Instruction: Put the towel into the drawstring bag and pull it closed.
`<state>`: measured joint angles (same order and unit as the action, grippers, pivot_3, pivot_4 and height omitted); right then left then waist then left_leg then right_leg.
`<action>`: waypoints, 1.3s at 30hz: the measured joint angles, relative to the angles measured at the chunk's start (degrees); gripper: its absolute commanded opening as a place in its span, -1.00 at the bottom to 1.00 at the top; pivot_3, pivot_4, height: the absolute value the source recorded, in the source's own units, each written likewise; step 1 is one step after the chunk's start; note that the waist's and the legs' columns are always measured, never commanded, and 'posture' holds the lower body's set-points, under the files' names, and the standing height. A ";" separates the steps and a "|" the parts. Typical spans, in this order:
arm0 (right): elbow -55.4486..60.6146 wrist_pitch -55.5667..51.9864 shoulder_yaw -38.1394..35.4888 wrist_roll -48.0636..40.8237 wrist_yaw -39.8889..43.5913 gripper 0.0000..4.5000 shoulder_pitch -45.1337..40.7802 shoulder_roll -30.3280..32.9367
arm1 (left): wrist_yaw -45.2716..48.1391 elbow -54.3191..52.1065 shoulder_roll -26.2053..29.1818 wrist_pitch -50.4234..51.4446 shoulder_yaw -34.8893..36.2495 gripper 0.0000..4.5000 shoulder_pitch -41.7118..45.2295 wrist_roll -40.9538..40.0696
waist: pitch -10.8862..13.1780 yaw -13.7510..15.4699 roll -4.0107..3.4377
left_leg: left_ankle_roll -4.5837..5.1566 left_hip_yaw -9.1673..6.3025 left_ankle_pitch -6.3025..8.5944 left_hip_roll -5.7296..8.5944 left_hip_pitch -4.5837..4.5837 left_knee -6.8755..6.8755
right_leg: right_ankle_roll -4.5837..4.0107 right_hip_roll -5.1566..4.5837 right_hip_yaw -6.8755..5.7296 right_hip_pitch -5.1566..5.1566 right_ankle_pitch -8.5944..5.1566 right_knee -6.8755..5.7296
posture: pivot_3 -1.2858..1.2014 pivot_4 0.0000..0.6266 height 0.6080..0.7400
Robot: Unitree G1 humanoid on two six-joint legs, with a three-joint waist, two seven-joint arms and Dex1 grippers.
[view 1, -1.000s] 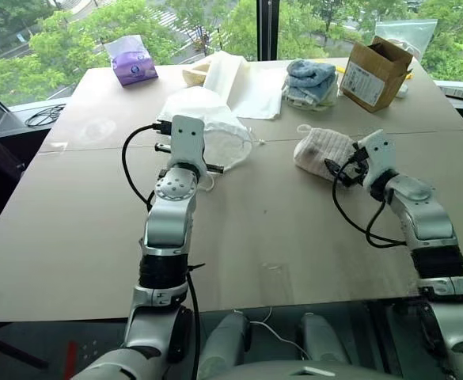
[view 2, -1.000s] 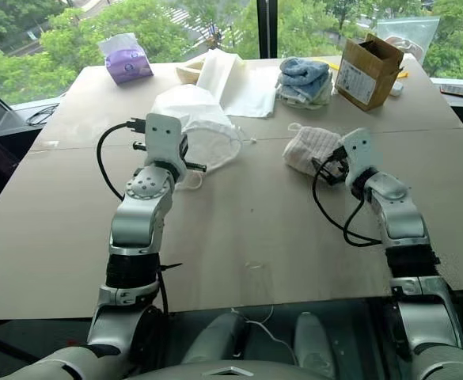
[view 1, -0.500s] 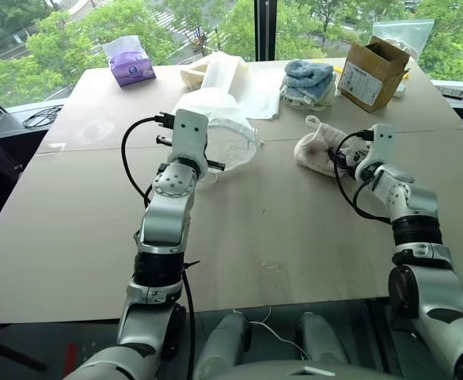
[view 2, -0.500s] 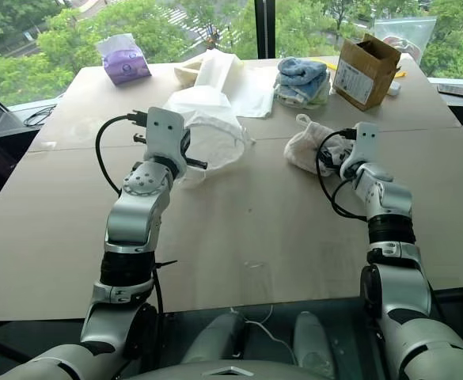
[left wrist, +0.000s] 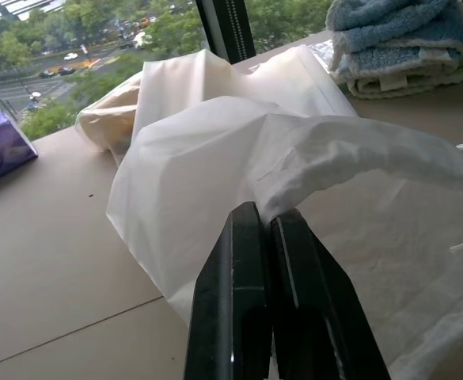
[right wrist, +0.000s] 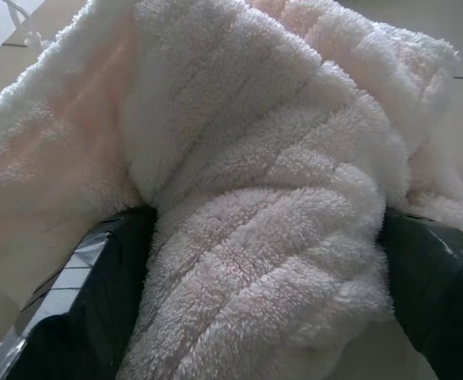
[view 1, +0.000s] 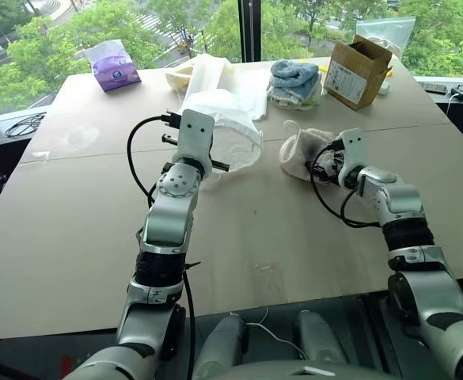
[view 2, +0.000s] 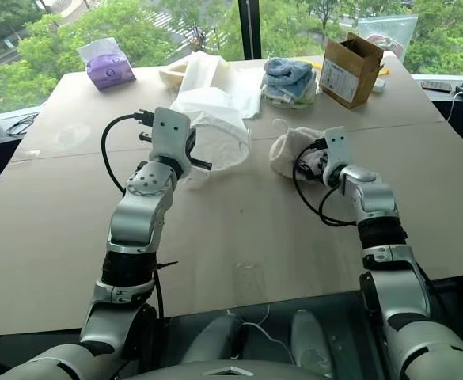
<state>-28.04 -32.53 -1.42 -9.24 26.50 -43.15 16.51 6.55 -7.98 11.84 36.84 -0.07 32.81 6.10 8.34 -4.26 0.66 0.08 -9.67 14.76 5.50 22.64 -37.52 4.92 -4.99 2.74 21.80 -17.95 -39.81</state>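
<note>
- Since a second ago, the right gripper [right wrist: 255,261] has pushed in against the towel [view 1: 306,150], which now bulges between its two wide-spread fingers [right wrist: 85,277], not pinched.
- Left gripper [left wrist: 267,237] has shifted a little, fingers pressed together on the rim of the drawstring bag [view 1: 227,127], holding the mouth raised off the surface [view 1: 81,229].
- Towel lies just right of the bag, in front of the stack of blue and white towels [view 1: 294,79].

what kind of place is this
Probably an upper-floor office or lab: a large plain table beside big windows overlooking treetops and a street, with a cardboard box and tissue pack on it.
</note>
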 measured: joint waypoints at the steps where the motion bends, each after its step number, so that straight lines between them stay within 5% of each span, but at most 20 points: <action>1: -0.10 0.39 0.40 0.30 0.61 1.00 0.00 0.00 | -0.01 0.08 0.00 -0.04 0.00 -0.97 0.00 -0.08 | -0.01 -0.02 0.01 | 0.00 0.02 0.00 0.00 -0.01 0.00 | 0.00 0.00 0.02 0.00 0.00 0.00 | 0.03 -0.52 1.00; 18: -3.25 1.61 1.30 4.33 2.49 1.00 -1.73 -0.23 | -0.07 0.91 0.03 -0.68 0.09 -0.97 0.02 -1.37 | -0.04 -0.05 0.06 | 0.00 0.19 0.00 -0.05 -0.15 -0.01 | 0.00 0.02 0.17 -0.03 0.01 -0.06 | 0.03 -0.52 1.00; 28: -3.08 1.53 1.20 3.99 2.28 -0.88 -1.88 -1.62 | -0.04 0.92 0.18 -0.66 0.08 -1.00 0.03 -1.82 | -0.04 0.15 0.06 | 0.00 0.24 0.00 -0.08 -0.16 0.00 | 0.01 0.04 0.21 -0.03 0.01 -0.07 | 0.03 -0.52 1.00; 39: 2.27 -1.49 0.89 2.12 3.94 -0.96 0.28 -0.87 | 0.62 1.04 0.10 -0.65 0.09 -1.00 0.25 -2.32 | -0.04 0.33 0.06 | 0.00 0.19 0.01 -0.08 -0.10 0.07 | 0.01 0.03 0.16 0.01 0.01 -0.01 | 0.03 -0.52 1.00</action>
<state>-25.77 -34.02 -0.53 -7.11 30.44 -42.86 15.64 7.17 -6.94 11.94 36.18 0.02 33.06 3.78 8.30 -3.93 0.71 0.08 -9.48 14.76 5.42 22.55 -37.45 4.93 -4.96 2.91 21.81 -17.94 -39.82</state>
